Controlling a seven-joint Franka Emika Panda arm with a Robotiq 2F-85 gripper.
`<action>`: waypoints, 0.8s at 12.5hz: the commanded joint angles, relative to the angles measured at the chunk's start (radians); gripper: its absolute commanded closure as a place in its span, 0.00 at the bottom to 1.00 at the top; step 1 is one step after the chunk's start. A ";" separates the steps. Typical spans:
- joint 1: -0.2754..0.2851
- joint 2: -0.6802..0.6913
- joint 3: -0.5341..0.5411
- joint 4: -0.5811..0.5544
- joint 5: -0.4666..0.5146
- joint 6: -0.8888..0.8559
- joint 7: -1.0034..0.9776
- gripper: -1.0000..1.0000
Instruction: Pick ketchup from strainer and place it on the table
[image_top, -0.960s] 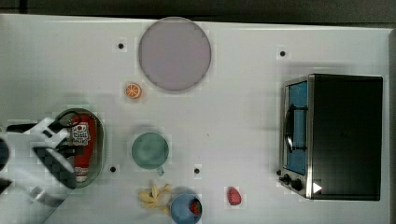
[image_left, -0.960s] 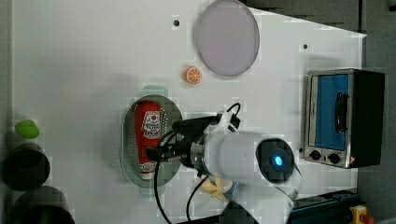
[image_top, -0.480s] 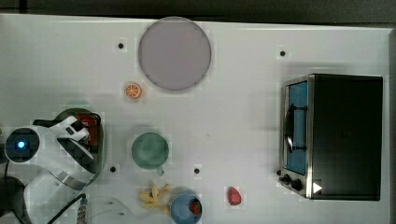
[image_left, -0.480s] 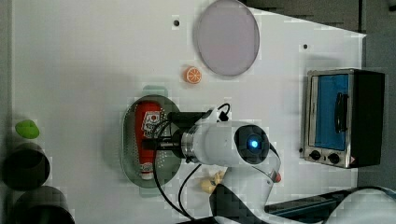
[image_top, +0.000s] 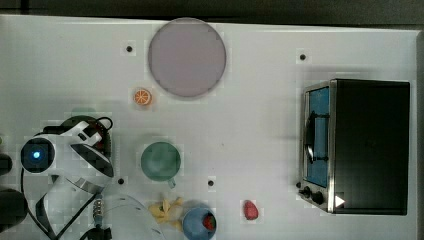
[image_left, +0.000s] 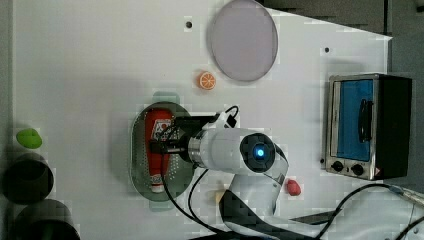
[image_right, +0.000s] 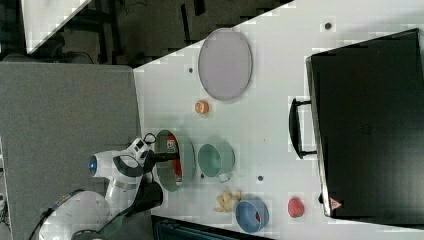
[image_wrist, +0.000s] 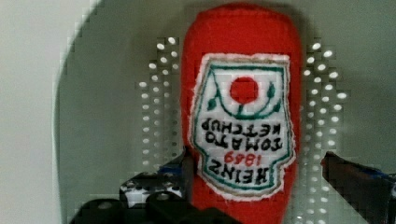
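Fingers down over the ketchup

Fingers (image_wrist: 254, 177) spread wide, one each side of the ketchup (image_wrist: 243, 116), lying in the strainer (image_left: 137, 155) at the left view's lower left of the worktop (image_left: 90, 65).

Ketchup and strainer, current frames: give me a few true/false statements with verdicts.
1. The ketchup lies inside the strainer. True.
2. The gripper is shut on the ketchup. False: its fingers stand open, one on each side of the bottle, in the wrist view.
3. The orange slice sits on the plate. False: it lies on the table beside the plate.
4. The green cup stands to the right of the strainer in the top view. True.
5. The ketchup's label faces down. False: the label faces up, readable in the wrist view.
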 joint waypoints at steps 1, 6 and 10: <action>0.041 -0.009 -0.017 0.010 0.008 0.020 0.067 0.29; 0.020 -0.087 0.008 -0.010 0.013 -0.017 0.067 0.44; -0.049 -0.264 0.093 -0.018 0.191 -0.121 0.058 0.44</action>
